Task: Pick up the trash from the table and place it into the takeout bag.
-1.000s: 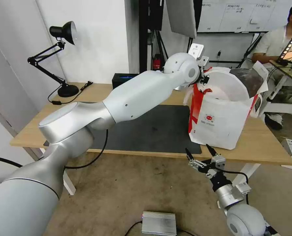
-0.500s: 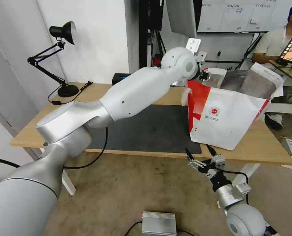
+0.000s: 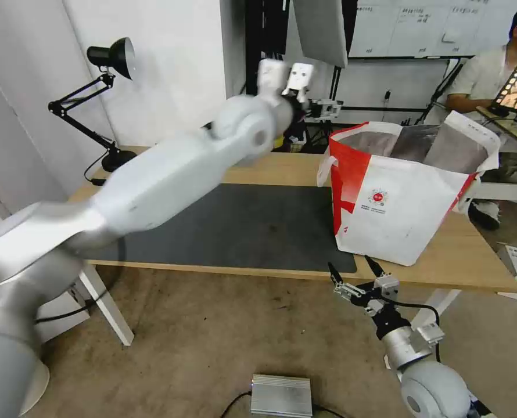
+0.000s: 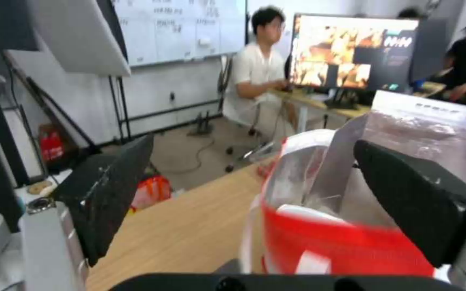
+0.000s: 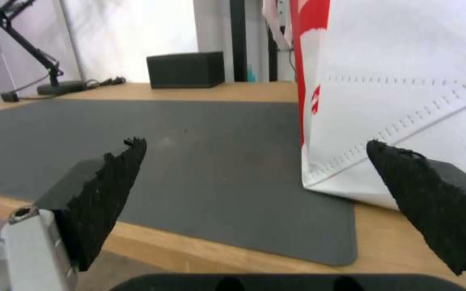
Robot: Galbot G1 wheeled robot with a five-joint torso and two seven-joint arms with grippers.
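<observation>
The takeout bag (image 3: pixel 404 203), white with red side panels and foil lining, stands open on the right end of the table (image 3: pixel 456 261), partly on the dark grey mat (image 3: pixel 258 226). My left gripper (image 3: pixel 327 109) hangs high above the table's back edge, just left of the bag's mouth, open and holding nothing. In the left wrist view the takeout bag (image 4: pixel 346 246) lies below and beyond its spread fingers (image 4: pixel 109 194). My right gripper (image 3: pixel 356 276) waits open just above table height at the table's front edge, facing the takeout bag (image 5: pixel 400 81). The trash is out of view.
A black desk lamp (image 3: pixel 110 58) stands at the table's back left corner. A black box (image 5: pixel 185 69) sits at the back edge behind the mat (image 5: pixel 190 161). A silver box (image 3: pixel 282 395) lies on the floor. A person sits at a desk behind the bag.
My left arm rose and swung back to the left, away from the bag's mouth. The white round thing at the mouth one second ago is gone from sight. The bag has straightened.
</observation>
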